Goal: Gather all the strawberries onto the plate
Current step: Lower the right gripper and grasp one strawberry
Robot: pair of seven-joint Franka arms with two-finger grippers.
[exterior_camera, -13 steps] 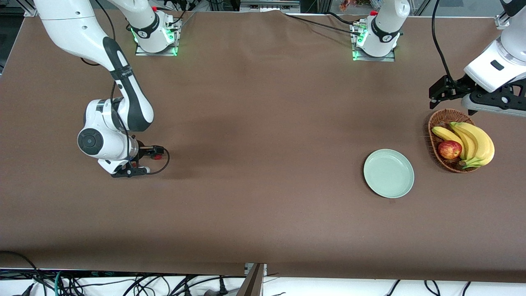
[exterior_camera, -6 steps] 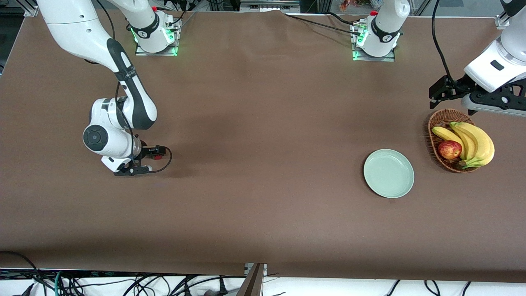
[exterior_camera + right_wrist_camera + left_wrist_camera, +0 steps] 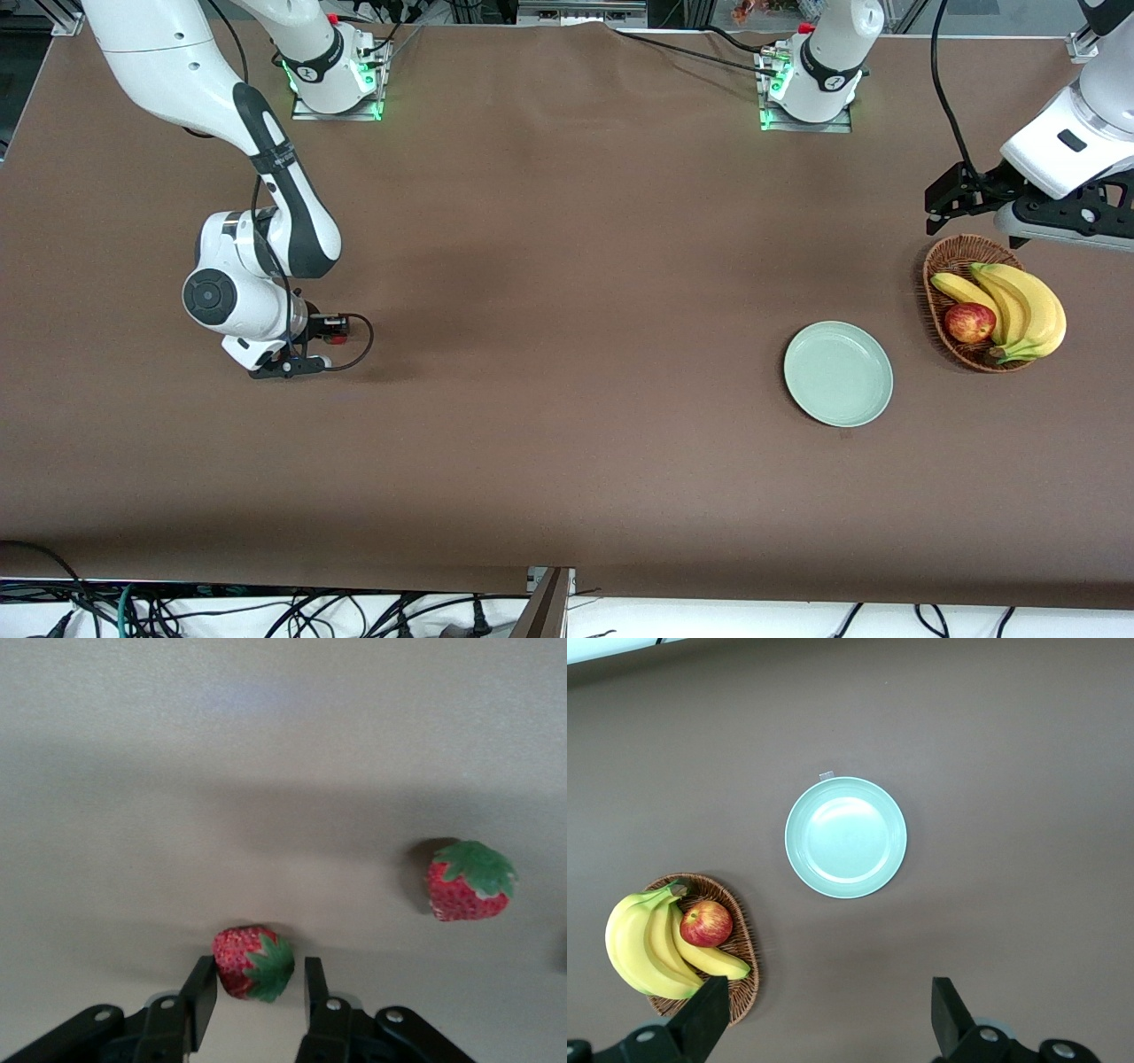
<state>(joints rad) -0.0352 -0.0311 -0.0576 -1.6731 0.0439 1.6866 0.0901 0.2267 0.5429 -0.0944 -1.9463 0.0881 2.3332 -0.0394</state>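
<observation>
Bare brown worktop (image 3: 567, 354) lies between the round pale mint-green plate (image 3: 838, 373) and the right end effector (image 3: 255, 992); only the brown wicker basket (image 3: 946, 261) stands beside the plate.

Right arm: extended from its base toward its own end of the table, elbow raised, forearm angled downward, wrist bent so the right gripper (image 3: 254, 1001) points down at the tabletop. Its two black fingers (image 3: 202, 994) stand close together on either side of a strawberry (image 3: 252, 962), each at or nearly at the fruit's side; full contact cannot be confirmed.

Left arm: waiting, raised at its own end of the table, wrist turned so the camera looks straight down. Left gripper (image 3: 824, 1019) hangs in the air, fingers (image 3: 709, 1010) spread wide, nothing between them.
</observation>
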